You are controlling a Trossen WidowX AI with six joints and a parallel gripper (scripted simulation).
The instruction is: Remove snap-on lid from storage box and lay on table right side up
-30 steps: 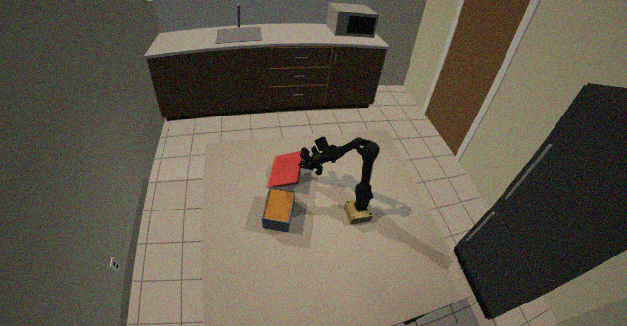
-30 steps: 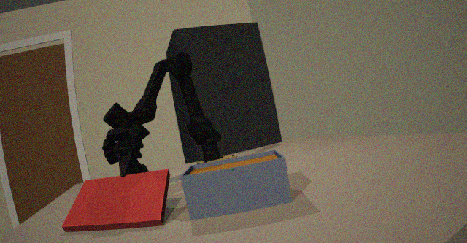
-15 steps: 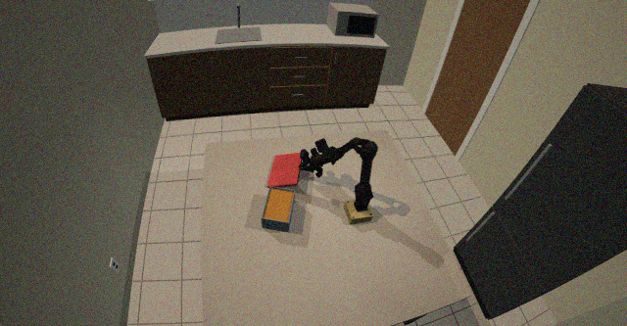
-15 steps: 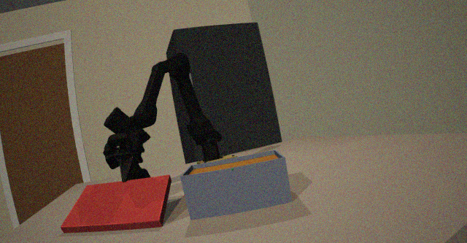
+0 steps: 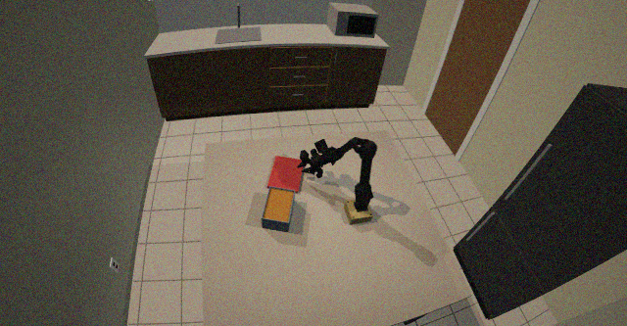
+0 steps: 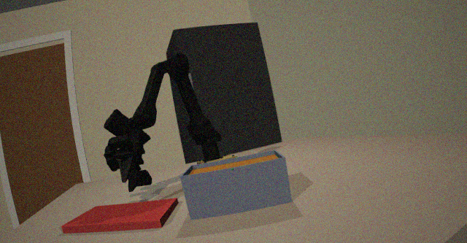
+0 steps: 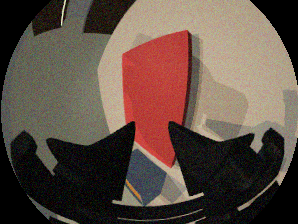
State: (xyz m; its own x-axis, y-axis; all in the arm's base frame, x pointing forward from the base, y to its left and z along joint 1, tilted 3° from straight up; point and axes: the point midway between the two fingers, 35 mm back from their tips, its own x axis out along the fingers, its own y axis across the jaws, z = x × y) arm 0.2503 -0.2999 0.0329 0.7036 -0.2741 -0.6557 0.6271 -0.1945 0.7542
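The red lid (image 5: 285, 174) (image 6: 120, 215) (image 7: 155, 85) lies flat or nearly flat on the table, smooth face up and rim down, beside the storage box. A narrow strip of table shows between them in the wrist view. The blue-grey storage box (image 5: 275, 224) (image 6: 237, 190) (image 7: 147, 172) stands upright and uncovered, with an orange surface (image 5: 279, 205) (image 6: 237, 165) inside. My gripper (image 5: 301, 168) (image 6: 128, 185) (image 7: 152, 124) is partly open and empty, above the lid's edge on the arm's side. The fingertips stand apart, clear of the lid.
The arm's yellow base (image 5: 358, 213) stands on the beige surface (image 5: 338, 267), to the right of the box in the top view. A counter (image 5: 196, 44) with a microwave (image 5: 355, 20) is at the back, and a dark cabinet (image 5: 554, 194) (image 6: 230, 90) stands beyond the arm.
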